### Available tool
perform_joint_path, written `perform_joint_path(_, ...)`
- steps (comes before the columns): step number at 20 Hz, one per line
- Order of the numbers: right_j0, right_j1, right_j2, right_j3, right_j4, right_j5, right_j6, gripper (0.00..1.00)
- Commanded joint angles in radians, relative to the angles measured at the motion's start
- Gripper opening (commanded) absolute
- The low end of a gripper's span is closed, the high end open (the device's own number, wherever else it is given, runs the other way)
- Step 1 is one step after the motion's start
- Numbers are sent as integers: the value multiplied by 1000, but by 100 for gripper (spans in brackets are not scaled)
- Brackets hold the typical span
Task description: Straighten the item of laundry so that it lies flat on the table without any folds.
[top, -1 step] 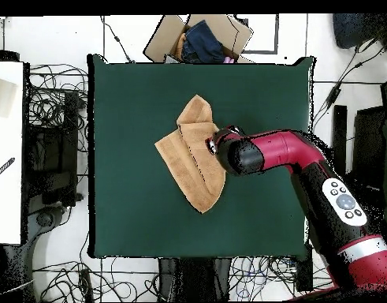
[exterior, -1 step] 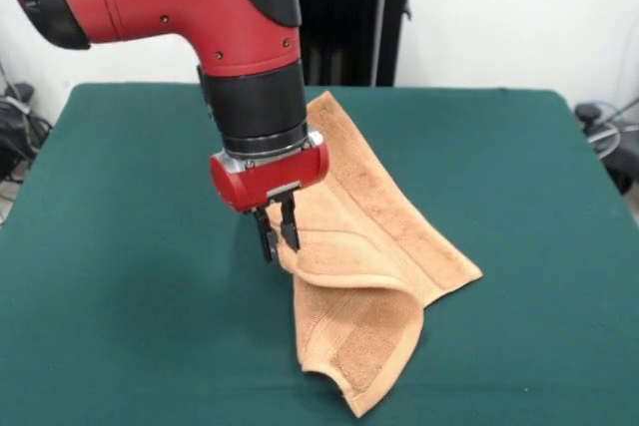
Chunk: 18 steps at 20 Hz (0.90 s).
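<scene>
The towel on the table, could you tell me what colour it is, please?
The towel is a light orange-tan with a woven band; the front view shows it best.

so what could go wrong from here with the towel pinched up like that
The gripper is shut on only a small bit of the towel's edge, so the cloth may slip out mid-pull. One corner is folded over on the table; dragging sideways could slide the whole towel instead of opening that fold, or bunch it further.
</scene>
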Motion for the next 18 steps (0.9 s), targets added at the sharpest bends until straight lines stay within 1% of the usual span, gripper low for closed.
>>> perform_joint_path(1, -14, 41, 60, -100, 30, 89, -268, 0)
perform_joint_path(9, -19, 37, 52, -100, 37, 63, -285, 0)
perform_joint_path(11, -17, 15, 39, -87, 17, 31, -272, 0)
perform_joint_path(18, 20, -69, -30, -49, -70, -61, -165, 0)
